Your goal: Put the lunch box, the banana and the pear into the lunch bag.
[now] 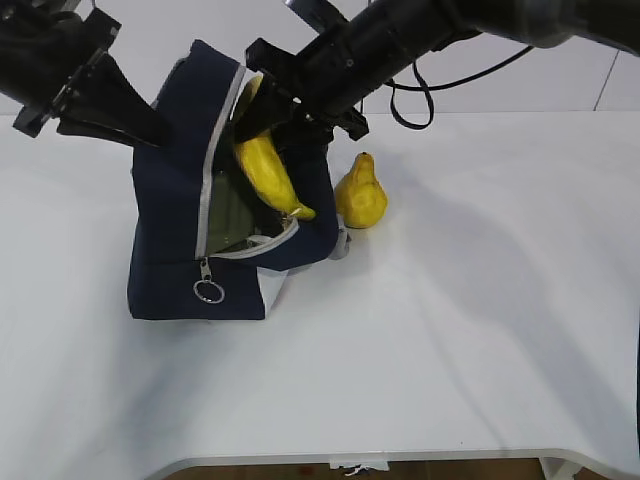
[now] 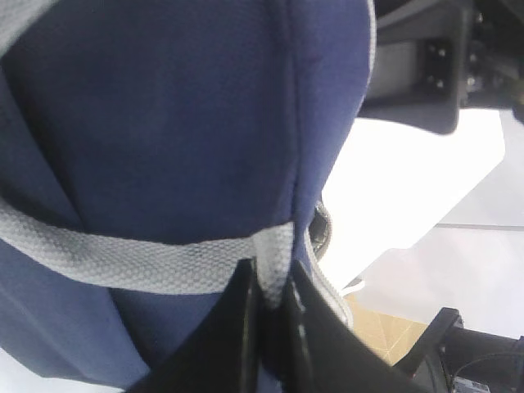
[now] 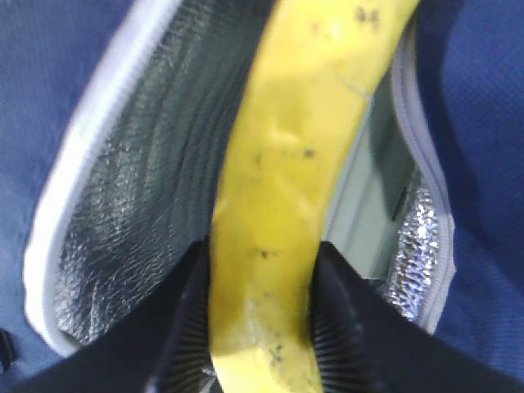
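The navy lunch bag (image 1: 175,235) stands on the white table with its zipped flap open toward the right. My left gripper (image 2: 268,307) is shut on one grey handle (image 2: 123,260) at the bag's upper back. My right gripper (image 3: 262,319) is opening around the banana (image 1: 268,175), which points down into the bag's mouth; it fills the right wrist view (image 3: 286,196) over the silver lining (image 3: 139,205). A pale green shape, the lunch box (image 1: 228,215), lies inside the bag. The pear (image 1: 361,194) stands on the table just right of the bag.
The zipper pull ring (image 1: 208,291) hangs at the bag's front. The right arm (image 1: 400,40) reaches in from the upper right above the pear. The table edge (image 1: 400,458) runs along the front.
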